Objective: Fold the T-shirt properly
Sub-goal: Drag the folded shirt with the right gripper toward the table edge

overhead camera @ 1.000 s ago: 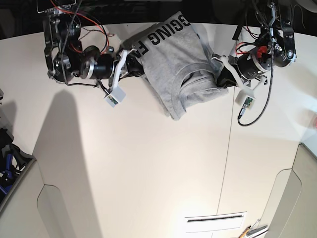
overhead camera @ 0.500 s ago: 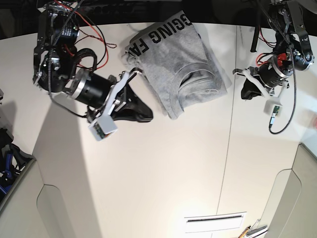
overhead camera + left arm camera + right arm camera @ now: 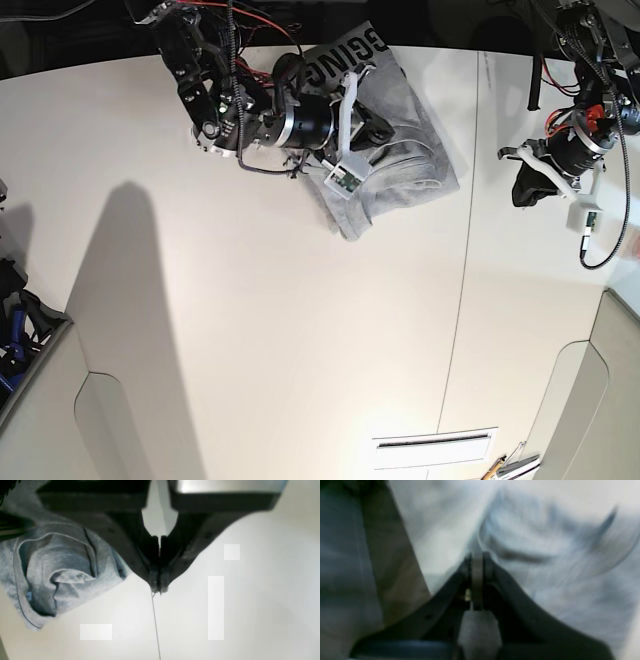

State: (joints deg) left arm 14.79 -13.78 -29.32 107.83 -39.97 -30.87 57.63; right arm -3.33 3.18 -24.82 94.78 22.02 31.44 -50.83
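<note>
The T-shirt [image 3: 400, 150] lies in a folded, rumpled grey bundle at the upper middle of the base view, close to the far edge of the white table [image 3: 300, 340]. Its top edge runs almost to the table's dark back border; its lower corner points down and left into bare tabletop. Black block lettering shows along the upper fold, only the letters "GGING" readable, the rest hidden by the arm. In the left wrist view the bundle [image 3: 57, 570] fills the left side, with hems and a rolled fold, and a small blue tag too blurred to read.

The right gripper [image 3: 372, 128] sits over the shirt's middle, its wrist camera box hanging at the cloth's left edge. In the right wrist view its jaws are pressed together [image 3: 477, 560] with blurred grey fabric just behind the tips; whether any cloth is pinched cannot be told.

The left gripper [image 3: 522, 188] hangs well apart from the shirt at the right of the base view, beyond the table seam [image 3: 465, 270]. Its jaws are closed on nothing [image 3: 158, 587], above bare tabletop.

Wide bare tabletop spreads across the whole lower half of the base view.
</note>
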